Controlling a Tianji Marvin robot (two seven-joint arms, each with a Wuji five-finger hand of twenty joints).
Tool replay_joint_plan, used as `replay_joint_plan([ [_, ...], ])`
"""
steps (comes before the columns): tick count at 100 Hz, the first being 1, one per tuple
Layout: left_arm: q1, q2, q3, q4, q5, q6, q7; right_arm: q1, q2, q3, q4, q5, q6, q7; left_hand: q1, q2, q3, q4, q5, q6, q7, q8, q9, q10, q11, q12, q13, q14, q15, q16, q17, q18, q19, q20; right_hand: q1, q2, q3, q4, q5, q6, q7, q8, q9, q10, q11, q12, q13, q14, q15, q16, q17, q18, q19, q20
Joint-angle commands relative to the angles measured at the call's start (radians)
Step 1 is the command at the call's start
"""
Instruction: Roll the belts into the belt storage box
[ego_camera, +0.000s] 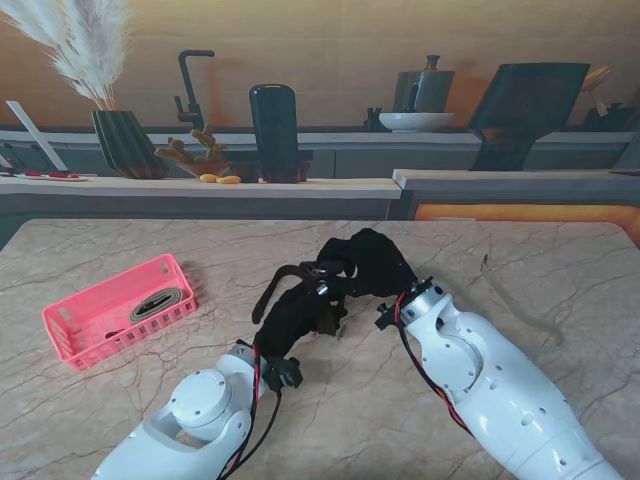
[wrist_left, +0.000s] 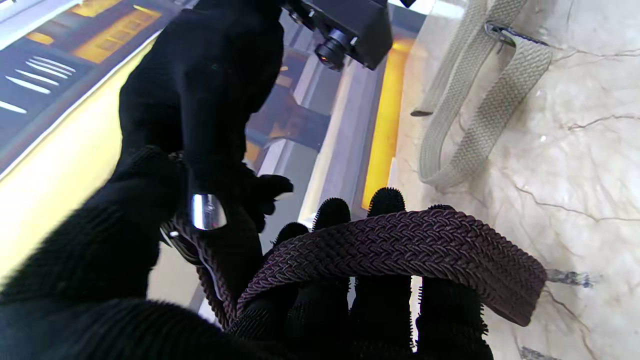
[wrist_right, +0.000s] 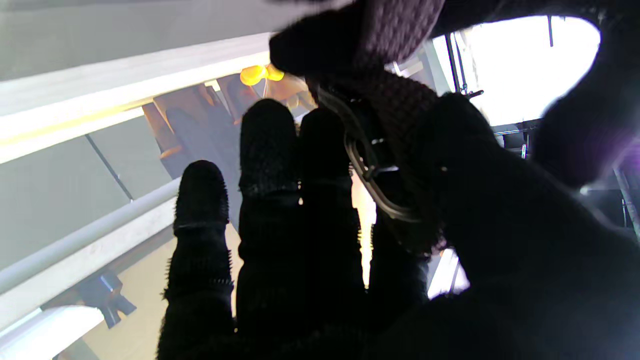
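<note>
Both robot hands, left (ego_camera: 298, 318) and right (ego_camera: 370, 262), grip brown belt (wrist_left: 395, 245) mid-table; edges distant.

Two white arms, black-gloved hands.
Glossy white shells with round joint caps and small dark holes; red and black cables along each forearm near the wrist. Left hand (ego_camera: 300, 315) and right hand (ego_camera: 370, 262) in black knit gloves, bristly fingertips (wrist_left: 385, 197).

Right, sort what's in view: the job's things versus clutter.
Job: dark braided belt, held in left robot hand and right robot hand; beige belt on the table; pink storage basket with a rolled belt.

Clutter: pampas vase, faucet, bowl.
</note>
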Motion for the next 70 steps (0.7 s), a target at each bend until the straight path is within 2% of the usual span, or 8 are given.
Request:
replay_joint_plan([
  [1,-0.004,-0.005,0.001,-0.015,0.01,-0.002,0.013,-0.011,-0.005,-0.018,0.023,-0.003,-0.006,0.015,-0.073,-0.065,0.043,-0.017,-0.041,-0.177,-0.028,-0.015,-0.045,-0.03,-0.02,-0.023,-0.021,-0.042,-0.035,-0.017,-0.004,0.035,-0.039,-0.031,0.042,0.073,0.063,0.024,0.067,-0.105,0.115,0.021,0.022,-0.041,0.035,-0.006,-0.011,-0.035,-0.012,-0.015,-0.017,-0.012,0.021,-0.011],
  [13,0.0,-0.012,-0.002,-0.021,-0.016,-0.02,0.034,-0.007,-0.005,-0.041,0.041,0.011,-0.018,0.032,-0.118,-0.08,0.08,-0.032,-0.1,-0.181,-0.032,-0.018,-0.079,-0.032,-0.018,-0.021,-0.033,-0.06,-0.056,-0.021,-0.009,0.028,-0.054,-0.037,0.043,0.068,0.061,0.029,0.058,-0.099,0.109,0.015,0.015,-0.039,0.033,-0.012,-0.026,-0.032,-0.022,-0.021,-0.03,-0.005,0.018,-0.015],
  [27,0.009,-0.022,-0.005,-0.038,-0.052,-0.033,0.071,0.005,0.0,-0.066,0.064,-0.018,-0.026,0.027,-0.132,-0.094,0.121,-0.043,-0.111,-0.188,0.0,-0.006,-0.072,-0.037,-0.001,-0.014,-0.019,-0.07,-0.051,-0.016,0.006,0.019,-0.053,-0.039,0.022,0.037,0.055,0.037,0.014,-0.098,0.09,0.015,-0.02,-0.046,0.015,-0.018,-0.051,-0.046,-0.052,-0.039,-0.034,-0.006,0.017,-0.022],
  [40,0.015,-0.025,-0.008,-0.049,-0.07,-0.032,0.083,0.014,0.001,-0.086,0.079,-0.013,-0.026,0.038,-0.09,-0.104,0.156,-0.036,-0.11,-0.199,0.031,0.011,-0.038,-0.046,0.025,-0.001,0.013,-0.076,-0.03,-0.008,0.027,0.005,-0.041,-0.035,-0.02,-0.028,0.067,0.037,-0.024,-0.079,0.069,0.018,-0.059,-0.042,0.006,-0.016,-0.075,-0.05,-0.077,-0.054,-0.043,-0.002,0.013,-0.029],
  [54,0.016,-0.026,-0.005,-0.057,-0.033,-0.023,0.112,0.019,0.003,-0.095,0.085,-0.024,-0.022,0.038,0.144,-0.118,0.251,-0.007,-0.103,-0.211,0.113,0.048,0.051,-0.078,0.12,0.056,0.115,-0.085,0.066,0.028,0.129,-0.051,0.042,-0.011,-0.088,-0.07,0.109,0.036,-0.05,-0.047,-0.003,0.052,-0.118,-0.032,0.013,-0.02,-0.104,-0.05,-0.101,-0.068,-0.052,0.004,0.008,-0.035],
  [60,0.014,-0.025,-0.004,-0.06,0.002,-0.012,0.122,0.013,0.004,-0.091,0.078,-0.02,-0.019,0.044,0.281,-0.07,0.276,0.013,-0.107,-0.212,0.162,0.057,0.089,-0.089,0.175,0.083,0.193,-0.105,0.132,0.046,0.225,-0.102,0.092,-0.013,-0.107,-0.064,0.112,0.046,-0.062,-0.028,-0.055,0.09,-0.145,-0.023,0.013,-0.024,-0.121,-0.046,-0.106,-0.071,-0.063,0.009,0.003,-0.034],
  [64,0.013,-0.025,-0.004,-0.062,0.021,-0.004,0.13,0.008,0.004,-0.086,0.072,-0.021,-0.019,0.044,0.388,-0.061,0.262,-0.008,-0.102,-0.213,0.196,0.054,0.137,-0.089,0.158,0.164,0.259,-0.108,0.138,0.1,0.288,-0.119,0.121,-0.036,-0.119,-0.06,0.11,0.054,-0.071,-0.029,-0.09,0.124,-0.16,-0.02,0.014,-0.023,-0.13,-0.047,-0.105,-0.07,-0.07,0.012,-0.001,-0.031],
  [70,0.014,-0.025,-0.005,-0.065,0.033,0.006,0.137,-0.005,0.006,-0.074,0.057,-0.028,-0.019,0.041,0.491,-0.043,0.266,-0.007,-0.085,-0.209,0.229,0.055,0.191,-0.087,0.124,0.215,0.323,-0.107,0.118,0.151,0.333,-0.115,0.143,-0.049,-0.149,-0.043,0.122,0.093,-0.105,-0.033,-0.147,0.172,-0.189,-0.016,0.015,-0.02,-0.15,-0.044,-0.099,-0.066,-0.087,0.019,-0.008,-0.024],
])
